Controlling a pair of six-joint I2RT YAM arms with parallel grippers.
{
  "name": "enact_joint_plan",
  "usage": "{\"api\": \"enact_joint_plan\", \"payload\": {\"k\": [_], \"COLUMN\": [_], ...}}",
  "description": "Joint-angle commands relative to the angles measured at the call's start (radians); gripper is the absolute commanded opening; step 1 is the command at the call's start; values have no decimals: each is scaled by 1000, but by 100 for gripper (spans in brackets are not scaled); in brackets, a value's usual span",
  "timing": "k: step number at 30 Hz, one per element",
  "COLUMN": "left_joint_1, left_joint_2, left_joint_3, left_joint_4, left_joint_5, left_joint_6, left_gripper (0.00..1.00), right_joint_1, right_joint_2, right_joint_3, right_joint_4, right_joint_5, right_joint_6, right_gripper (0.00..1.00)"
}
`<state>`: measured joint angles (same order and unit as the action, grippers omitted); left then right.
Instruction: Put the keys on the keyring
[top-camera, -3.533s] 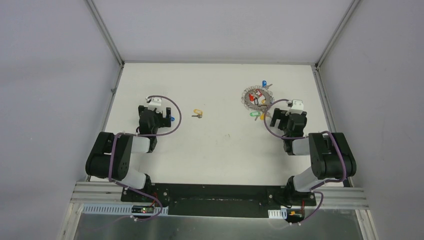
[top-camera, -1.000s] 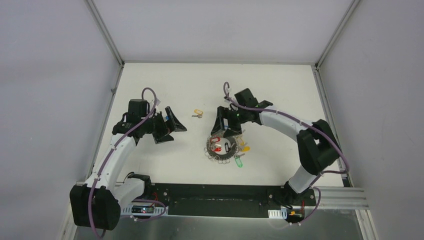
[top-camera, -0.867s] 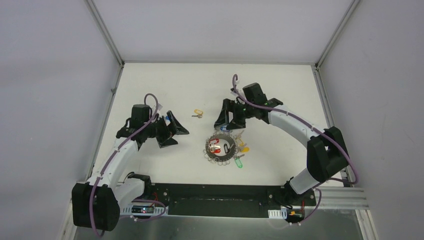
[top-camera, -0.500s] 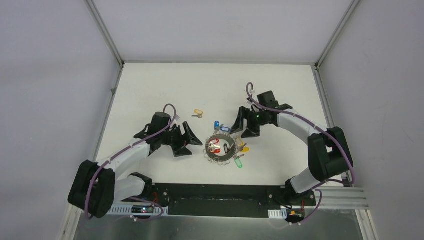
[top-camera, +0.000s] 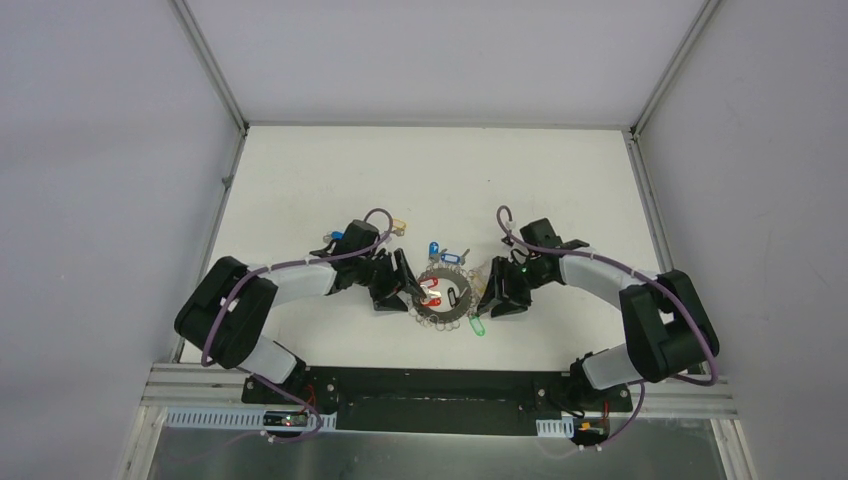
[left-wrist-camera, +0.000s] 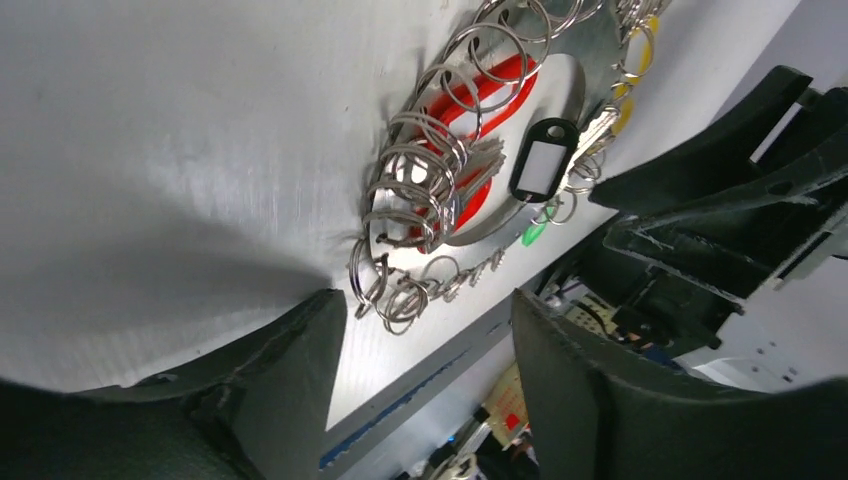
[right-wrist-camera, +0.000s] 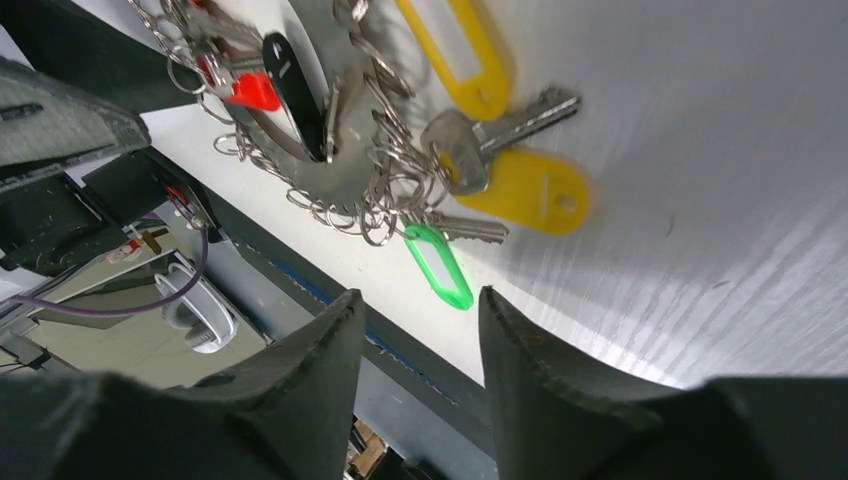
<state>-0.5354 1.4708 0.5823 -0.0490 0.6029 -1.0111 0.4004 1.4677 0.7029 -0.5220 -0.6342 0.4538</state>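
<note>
Closed in within 1 s on the keyring (top-camera: 444, 297), mid-table toward the near edge: left gripper (top-camera: 400, 290) and right gripper (top-camera: 497, 297) at its 2 sides, fingers spread, empty. Probably readying to pin it, with blue key (top-camera: 433, 249) and yellow key (top-camera: 398, 225) loose beyond. No legible writing on tags (right-wrist-camera: 438, 265).

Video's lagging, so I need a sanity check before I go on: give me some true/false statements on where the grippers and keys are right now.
1. The left gripper and right gripper are both open and hold nothing. True.
2. The keyring lies on the table between the two grippers. True.
3. The green tag is clamped in the right gripper. False: it lies on the table just ahead of the open gripper.
4. The left gripper holds a blue-tagged key. False: that key lies loose on the table, just beyond the left arm.
</note>
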Motion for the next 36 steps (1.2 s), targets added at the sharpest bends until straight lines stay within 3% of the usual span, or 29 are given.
{"api": "enact_joint_plan", "payload": {"k": [1,7,11,15,20,24,27,31,36], "left_joint_1": [-22,-31,-32,-32,-32,-33,-32,-32,-34], "left_joint_2": [60,187,255,243,113,-11,-103,-201,-318], "left_joint_3": [63,212,319,364,344,261,182,58,-116], "left_joint_4": [39,-13,-121,-198,-293,-307,-291,-223,-62], "left_joint_5": [-39,-22,-45,-95,-209,-242,-234,-178,-118], "left_joint_6": [11,66,133,179,231,213,172,98,-20], "left_gripper": [59,41,37,39,50,55,57,57,56], "right_joint_1": [32,123,200,275,262,157,56,-22,-29], "right_joint_2": [-56,-3,67,80,-41,-103,-92,29,170], "right_joint_3": [-43,-44,-16,18,63,108,136,213,311], "right_joint_4": [57,102,134,150,48,-37,-73,-133,-163], "right_joint_5": [-33,-48,-96,-127,-37,24,48,97,164], "right_joint_6": [42,87,111,128,100,44,-9,-87,-150], "right_gripper": [46,31,21,18,27,48,57,59,56]}}
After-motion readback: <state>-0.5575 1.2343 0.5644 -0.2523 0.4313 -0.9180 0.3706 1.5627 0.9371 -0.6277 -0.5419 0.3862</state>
